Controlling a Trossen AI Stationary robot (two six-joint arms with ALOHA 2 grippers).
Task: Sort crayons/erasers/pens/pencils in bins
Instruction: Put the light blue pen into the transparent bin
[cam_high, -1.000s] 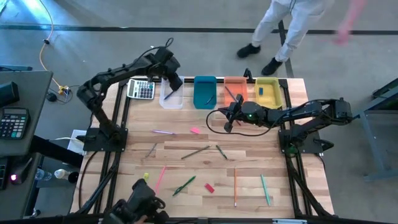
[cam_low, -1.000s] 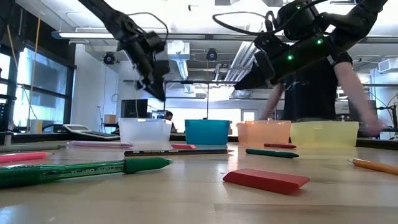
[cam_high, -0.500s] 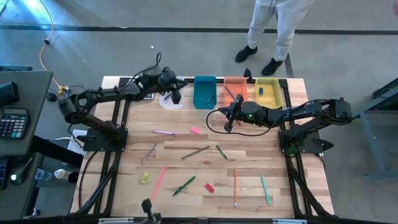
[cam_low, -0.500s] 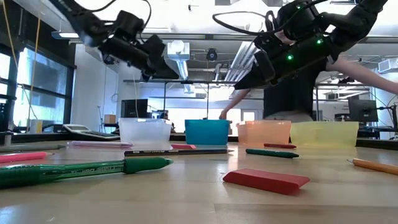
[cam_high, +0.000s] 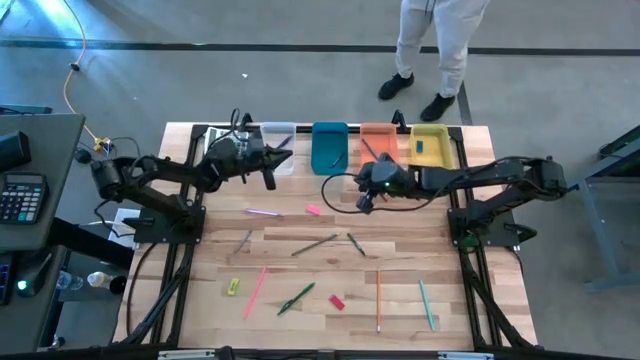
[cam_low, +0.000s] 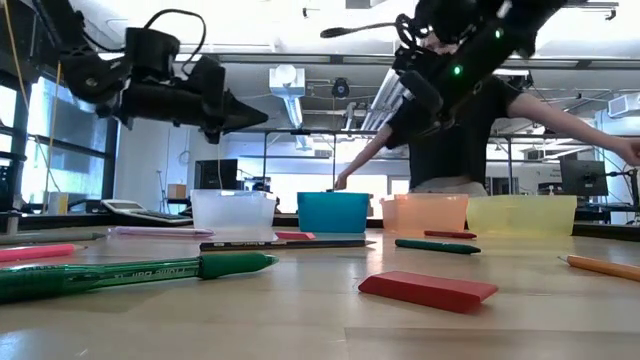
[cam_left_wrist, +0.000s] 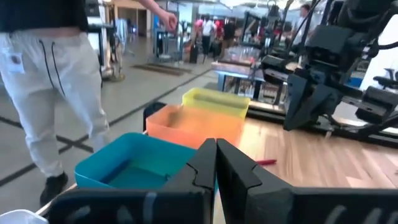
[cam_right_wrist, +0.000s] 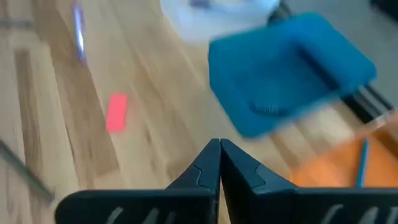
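high view first: four bins sit in a row along the far edge of the table (cam_high: 420, 250), clear bin (cam_high: 277, 145), blue bin (cam_high: 329, 146), orange bin (cam_high: 377, 142) and yellow bin (cam_high: 431, 146) from left to right. the left gripper (cam_high: 271, 168) hangs up in the air just in front of the clear bin, fingers pressed tight together with nothing between them. the right gripper (cam_high: 361, 203) is also clamped shut on nothing, hovering in front of the gap between the blue and orange bins.

erasers are all over the place. a pink eraser (cam_high: 314, 210) lies on the wood near the right gripper, a yellow eraser (cam_high: 234, 287) sits near the front left, and a red eraser (cam_high: 336, 301) is near the front middle, well apart from the bins. there's a blue eraser (cam_high: 420, 147) inside the yellow bin.

thin sticks are scattered across the boards between them, including a green pen (cam_high: 296, 297) just beside the red eraser and an orange pencil (cam_high: 378, 300) to its right.

a person (cam_high: 436, 45) stands on the floor behind the table.
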